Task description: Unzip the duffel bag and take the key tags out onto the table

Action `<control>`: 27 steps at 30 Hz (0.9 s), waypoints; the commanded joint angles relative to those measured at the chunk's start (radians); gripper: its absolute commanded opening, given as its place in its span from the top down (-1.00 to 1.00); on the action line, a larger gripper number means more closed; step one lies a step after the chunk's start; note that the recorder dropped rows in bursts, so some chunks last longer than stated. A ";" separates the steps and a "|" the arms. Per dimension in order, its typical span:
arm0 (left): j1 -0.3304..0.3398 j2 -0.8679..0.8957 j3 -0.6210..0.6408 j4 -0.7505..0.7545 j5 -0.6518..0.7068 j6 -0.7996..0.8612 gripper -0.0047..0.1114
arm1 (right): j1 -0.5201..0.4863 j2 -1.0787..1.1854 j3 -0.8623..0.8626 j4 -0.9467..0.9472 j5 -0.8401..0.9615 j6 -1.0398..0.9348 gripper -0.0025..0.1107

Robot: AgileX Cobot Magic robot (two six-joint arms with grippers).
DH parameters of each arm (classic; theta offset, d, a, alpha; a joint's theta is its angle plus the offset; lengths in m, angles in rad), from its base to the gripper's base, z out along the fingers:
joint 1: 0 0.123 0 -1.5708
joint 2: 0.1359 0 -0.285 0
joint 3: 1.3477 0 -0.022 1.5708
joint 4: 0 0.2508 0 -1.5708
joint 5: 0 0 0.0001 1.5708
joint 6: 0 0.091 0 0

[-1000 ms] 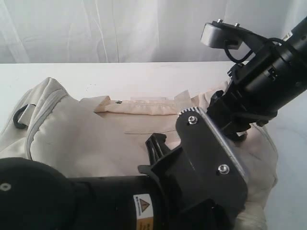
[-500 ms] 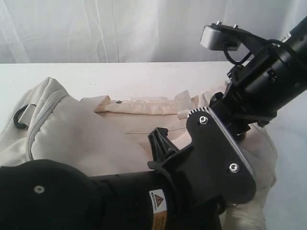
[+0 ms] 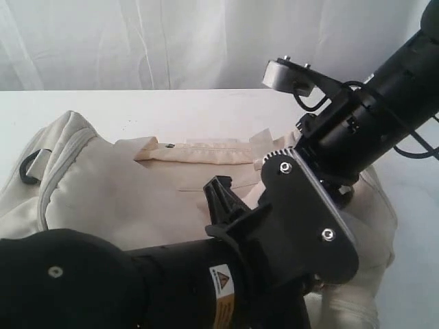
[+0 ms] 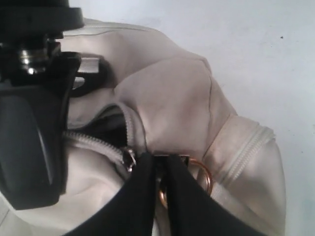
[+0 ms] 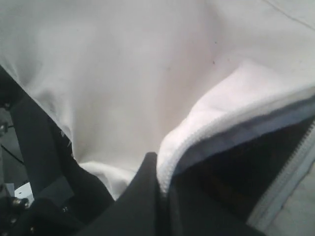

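Observation:
The cream duffel bag (image 3: 123,192) lies across the white table (image 3: 171,110). Both arms crowd over its right end, where my left wrist plate (image 3: 309,212) hides the jaws. In the left wrist view my left gripper (image 4: 161,158) is part shut at the bag's end, by a copper ring (image 4: 204,174) and just beside the zipper slider (image 4: 129,158). The zipper (image 4: 93,142) gapes a little, showing dark lining. My right gripper (image 5: 160,169) is shut on the pale zipper edge (image 5: 206,132) of the opening, with dark lining (image 5: 236,167) beside it. The key tags are hidden.
A white curtain (image 3: 206,41) hangs behind the table. A dark strap loop (image 3: 31,168) sticks out at the bag's left end. The right arm (image 3: 363,123) reaches down from the upper right and shows in the left wrist view as a black body (image 4: 29,123).
The right arm has swung left and lower over the bag's end, and its jaws have shut on the zipper edge. The left arm shifted slightly and closed at the copper ring.

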 commanded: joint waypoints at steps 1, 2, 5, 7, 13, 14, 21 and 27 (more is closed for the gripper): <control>-0.005 -0.005 0.003 -0.048 0.110 0.003 0.65 | -0.005 0.001 -0.032 0.027 0.003 -0.025 0.96; -0.005 -0.005 0.003 -0.050 0.120 0.005 0.65 | -0.005 0.001 -0.041 0.027 0.003 -0.025 0.96; -0.005 -0.005 0.003 -0.079 0.141 0.006 0.64 | -0.005 0.001 -0.072 0.027 0.003 -0.033 0.96; -0.005 -0.005 0.003 -0.101 0.144 0.030 0.62 | -0.005 0.001 -0.092 0.027 0.003 -0.035 0.96; -0.005 -0.005 0.003 -0.203 0.196 0.125 0.62 | -0.013 -0.002 -0.143 0.019 0.003 -0.040 0.96; -0.005 -0.005 0.003 -0.229 0.205 0.146 0.62 | -0.018 -0.004 -0.147 0.019 0.003 -0.040 0.96; -0.005 -0.005 0.003 -0.336 0.224 0.241 0.62 | -0.085 -0.004 -0.152 0.021 0.003 -0.047 0.96; -0.005 -0.005 0.003 -0.302 0.155 0.241 0.62 | -0.091 -0.004 -0.152 0.023 0.003 -0.047 0.96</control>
